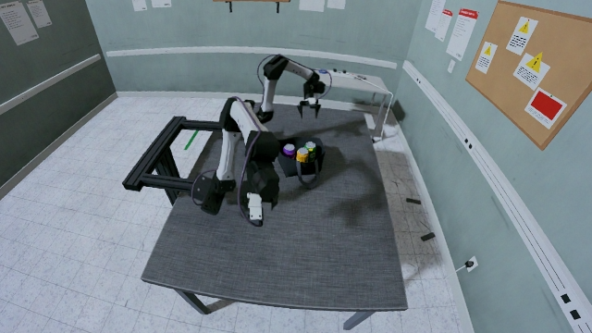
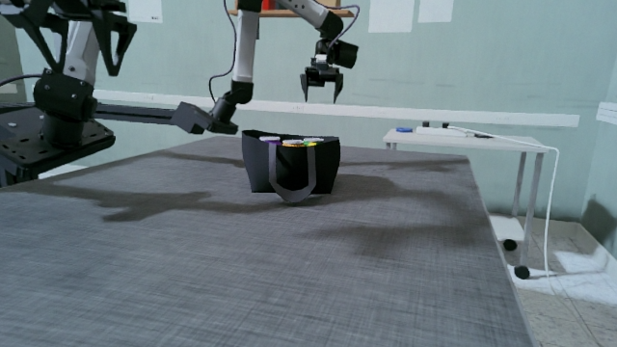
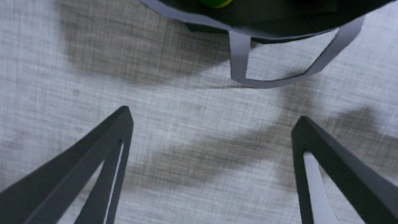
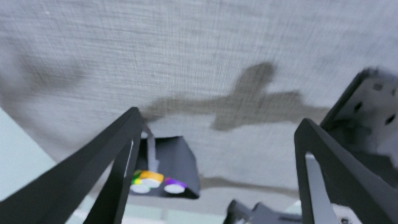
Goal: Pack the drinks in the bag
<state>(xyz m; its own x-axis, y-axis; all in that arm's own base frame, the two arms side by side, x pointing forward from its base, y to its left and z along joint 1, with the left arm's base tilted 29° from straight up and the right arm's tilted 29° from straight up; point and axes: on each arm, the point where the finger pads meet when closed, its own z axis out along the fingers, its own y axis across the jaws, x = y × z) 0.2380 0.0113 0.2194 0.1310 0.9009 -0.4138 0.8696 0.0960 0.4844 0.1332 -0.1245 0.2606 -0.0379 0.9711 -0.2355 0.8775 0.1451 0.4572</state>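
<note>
Top view, bagged cans [image 1: 302,155] [image 2: 293,143] [image 3: 216,2] [image 4: 151,177], warning signs [image 1: 532,70] blurred

Black exclamation marks in yellow warning triangles on three white notices [image 1: 532,69], pinned to a corkboard [image 1: 504,79] on the wall beyond the edge of the table [image 1: 277,259] [image 2: 241,270] [image 3: 200,115] [image 4: 225,45] opposite the arms' mount, wording there too small to read, lettering on red-headed wall sheets [image 1: 462,34] illegible

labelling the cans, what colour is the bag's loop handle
Plain grey, clearest in the exterior view.

Black bag [image 1: 289,169] [image 2: 329,166] [image 4: 176,156] with grey handle [image 2: 313,175] [image 3: 239,56] [image 4: 152,152]; purple can [image 1: 289,150] [image 4: 175,185], orange can [image 1: 302,154] [image 4: 151,178], green-and-yellow can [image 1: 310,148] [image 4: 138,183]; grey woven-patterned tabletop [image 1: 296,259] [image 2: 270,270] [image 3: 190,110] [image 4: 190,40].
</note>
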